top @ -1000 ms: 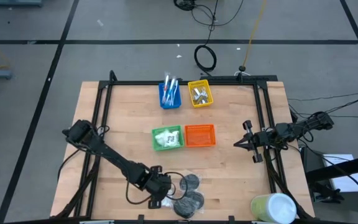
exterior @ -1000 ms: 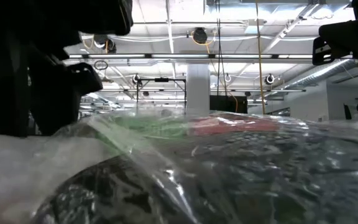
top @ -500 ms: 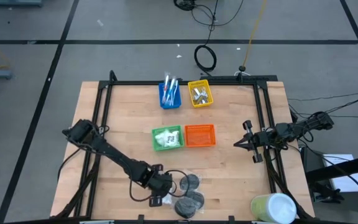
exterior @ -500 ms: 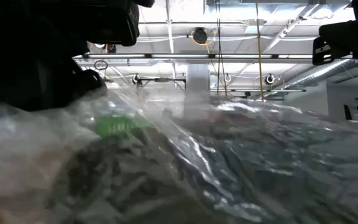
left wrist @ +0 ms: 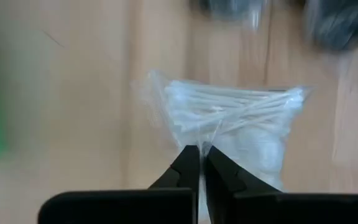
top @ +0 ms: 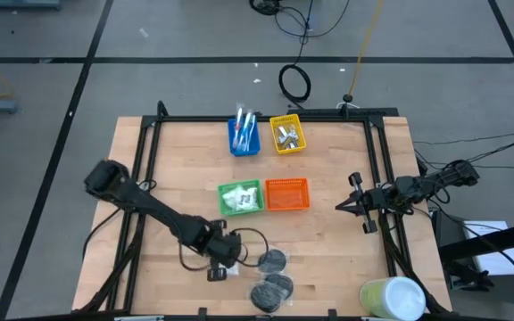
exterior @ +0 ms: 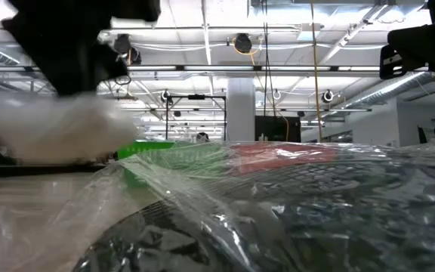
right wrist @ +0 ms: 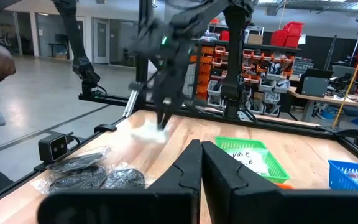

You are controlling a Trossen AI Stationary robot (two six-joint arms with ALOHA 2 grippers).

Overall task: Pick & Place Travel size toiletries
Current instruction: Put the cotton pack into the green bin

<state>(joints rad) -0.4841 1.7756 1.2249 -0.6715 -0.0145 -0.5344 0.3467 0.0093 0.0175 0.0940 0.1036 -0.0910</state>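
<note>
Lower left of centre in the high view, your left gripper (top: 222,267) has its fingers pressed together on a clear packet of white swabs (left wrist: 232,127); the wrist view shows the plastic pinched at the fingertips. The low view suggests the packet hangs lifted off the table (top: 177,169), though it's blurred. Just right of it lie the bagged black discs (top: 271,276). Far right, your right gripper (top: 343,206) waits with its fingers pressed together on nothing.
</note>
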